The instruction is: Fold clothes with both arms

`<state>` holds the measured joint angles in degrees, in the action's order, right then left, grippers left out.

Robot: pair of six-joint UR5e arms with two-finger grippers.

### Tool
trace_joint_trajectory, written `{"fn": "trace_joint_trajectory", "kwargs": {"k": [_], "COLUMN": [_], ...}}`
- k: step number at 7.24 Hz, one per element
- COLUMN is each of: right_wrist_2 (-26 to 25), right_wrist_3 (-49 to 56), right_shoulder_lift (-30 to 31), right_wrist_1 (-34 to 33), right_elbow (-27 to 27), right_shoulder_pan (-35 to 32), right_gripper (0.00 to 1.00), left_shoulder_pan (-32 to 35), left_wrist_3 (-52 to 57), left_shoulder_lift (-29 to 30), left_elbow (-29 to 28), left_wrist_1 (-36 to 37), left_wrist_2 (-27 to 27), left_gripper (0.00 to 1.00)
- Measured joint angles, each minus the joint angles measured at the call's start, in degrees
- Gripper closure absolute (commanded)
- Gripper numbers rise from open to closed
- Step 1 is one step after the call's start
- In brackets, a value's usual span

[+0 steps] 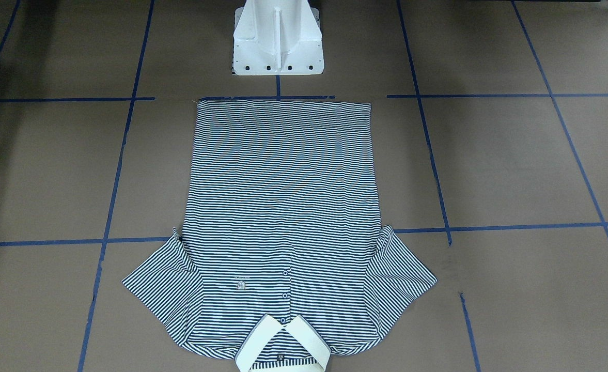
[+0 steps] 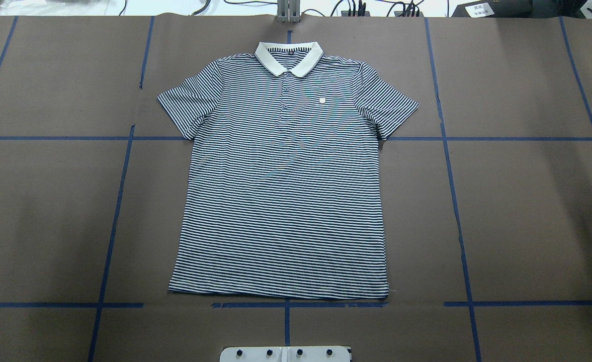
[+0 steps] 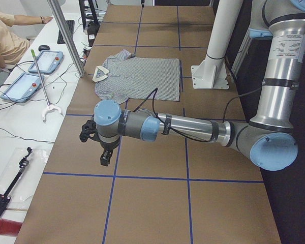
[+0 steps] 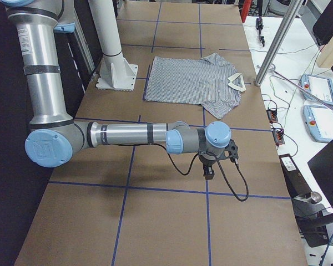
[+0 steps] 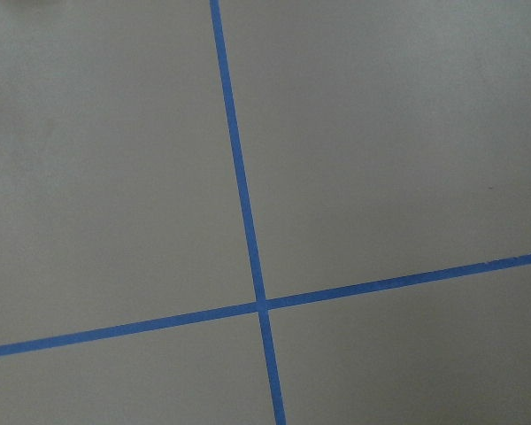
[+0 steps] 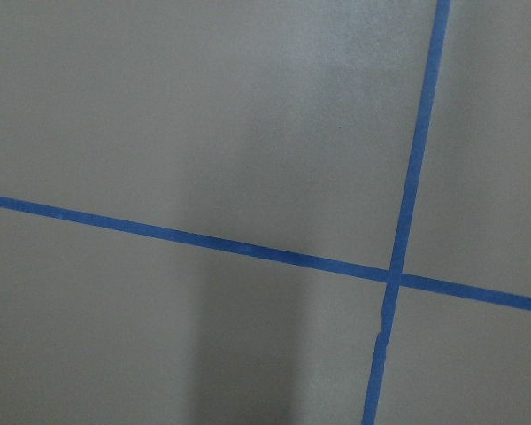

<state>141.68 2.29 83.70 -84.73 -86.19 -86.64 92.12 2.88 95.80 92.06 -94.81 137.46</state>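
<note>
The striped polo shirt [image 2: 283, 201] lies flat and face up in the middle of the table, sleeves spread. Its cream collar [image 2: 289, 56] is at the far edge and its hem is toward the robot base. It also shows in the front view [image 1: 283, 196] and both side views [image 3: 142, 76] [image 4: 188, 77]. My left gripper [image 3: 104, 155] hangs over bare table well off the shirt's left side. My right gripper [image 4: 208, 173] hangs over bare table well off its right side. I cannot tell whether either is open or shut. Both wrist views show only brown table and blue tape.
The white pedestal base [image 1: 278, 39] stands just behind the shirt's hem. Blue tape lines [image 2: 119, 191] grid the brown table. A metal post [image 3: 66, 35] stands at the table's far edge. Tablets [image 3: 25, 86], cables and a seated person are on the operators' side.
</note>
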Motion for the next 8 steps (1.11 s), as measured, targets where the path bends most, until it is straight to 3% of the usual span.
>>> {"fn": "trace_joint_trajectory", "kwargs": {"k": [2,5,7,8], "right_wrist_2": [-0.1,-3.7,-14.5,-21.1], "right_wrist_3": [-3.0,-31.8,-56.1,-65.4], "right_shoulder_lift": [-0.3,-9.3,-19.9,-24.4], "right_wrist_1": [8.5,21.1,27.8,29.6], "right_elbow": [0.8,5.1,11.8,15.1], "right_shoulder_pan": [3.2,14.8,23.4,28.0], "right_gripper": [0.0,0.05,0.32,0.32], "left_shoulder_pan": [-0.1,-1.4,-2.0,-2.2], "left_wrist_3": [0.0,-0.6,-1.1,-1.5], "left_shoulder_lift": [-0.9,-1.0,-1.0,-1.0], "left_elbow": [1.0,4.5,6.9,7.6], "left_wrist_1": [-0.3,-0.5,-0.4,-0.4], "left_wrist_2": [0.3,0.4,0.4,0.4], "left_gripper": [0.0,0.0,0.0,0.0]}}
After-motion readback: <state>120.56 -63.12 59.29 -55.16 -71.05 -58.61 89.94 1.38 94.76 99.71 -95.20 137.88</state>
